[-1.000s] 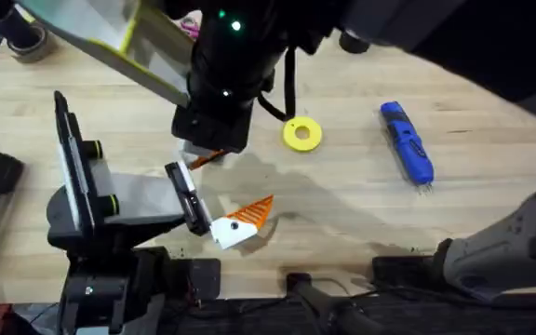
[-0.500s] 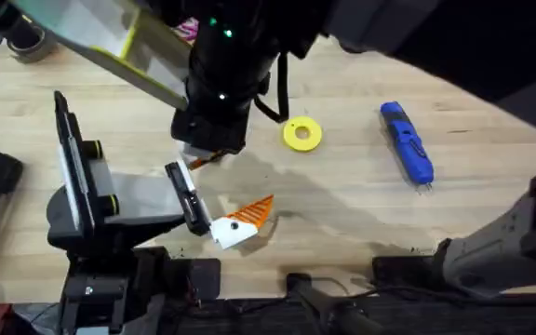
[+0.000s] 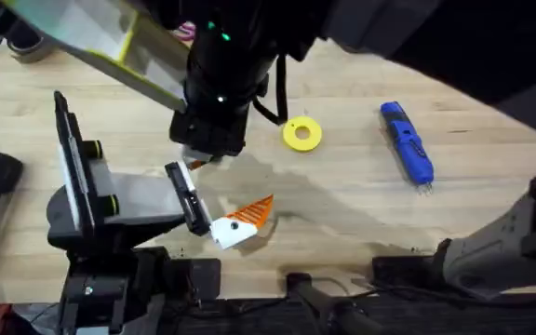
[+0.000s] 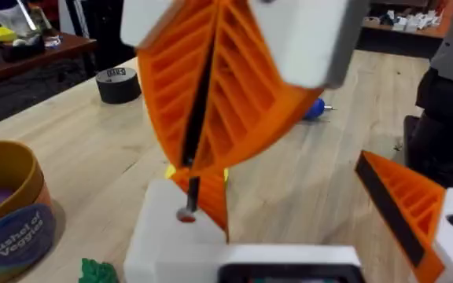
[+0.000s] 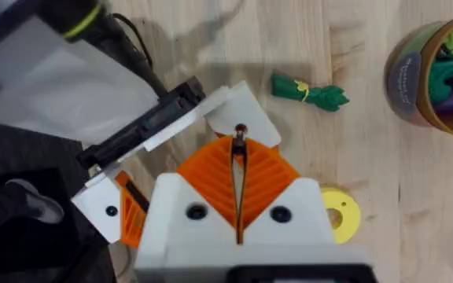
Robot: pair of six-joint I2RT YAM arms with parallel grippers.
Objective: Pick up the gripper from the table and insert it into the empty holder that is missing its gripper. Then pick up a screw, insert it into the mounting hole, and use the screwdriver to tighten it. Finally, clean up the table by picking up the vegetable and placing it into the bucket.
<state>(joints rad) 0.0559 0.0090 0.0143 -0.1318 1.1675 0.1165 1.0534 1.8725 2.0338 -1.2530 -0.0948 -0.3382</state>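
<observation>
While ribbed orange jaws pinch a thin screw (image 5: 239, 135), the leafy vegetable (image 5: 309, 92) lies nearby.

Screwdriver (image 3: 408, 144) right of disc (image 3: 302, 134)

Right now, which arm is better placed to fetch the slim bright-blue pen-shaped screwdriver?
Probably right. The screwdriver lies on the right side of the table, toward the right arm's base. The right gripper, shut on a small screw, must release it first. The left gripper sits on the left side.
</observation>
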